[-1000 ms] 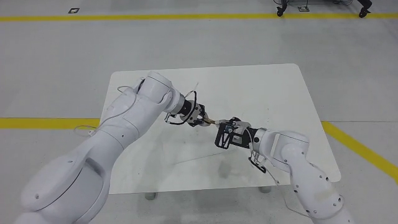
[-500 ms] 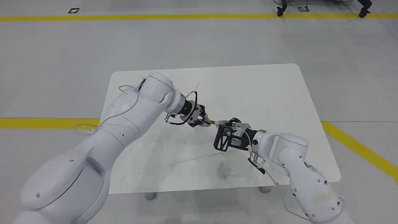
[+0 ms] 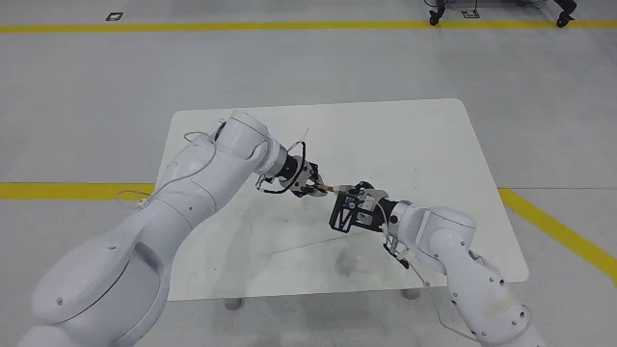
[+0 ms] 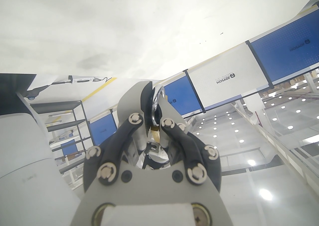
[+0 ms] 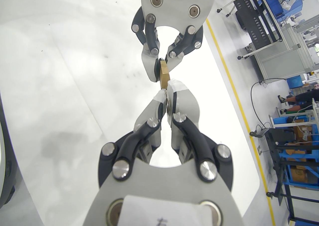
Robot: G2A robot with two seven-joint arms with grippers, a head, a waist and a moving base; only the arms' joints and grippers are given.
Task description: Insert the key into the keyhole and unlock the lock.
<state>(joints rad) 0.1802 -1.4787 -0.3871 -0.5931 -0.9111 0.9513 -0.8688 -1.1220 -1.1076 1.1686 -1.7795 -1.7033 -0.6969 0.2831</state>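
Left claw (image 5: 162, 69) pinches the brass padlock (image 5: 164, 78), right claw (image 5: 166, 93) pinches what looks like the key (image 5: 169, 105): slight misalignment between the 2 jams it!

Saw a white surface (image 3: 424, 135) with rounded corners, set on a pale grey floor (image 3: 96, 87). Noted one yellow line (image 3: 289, 27) on the floor well beyond the far edge, another passing beneath the surface. Found small dark specks (image 5: 106, 56) and faint smudges scattered across the top. Made out two feet (image 3: 232, 303) below the near edge.
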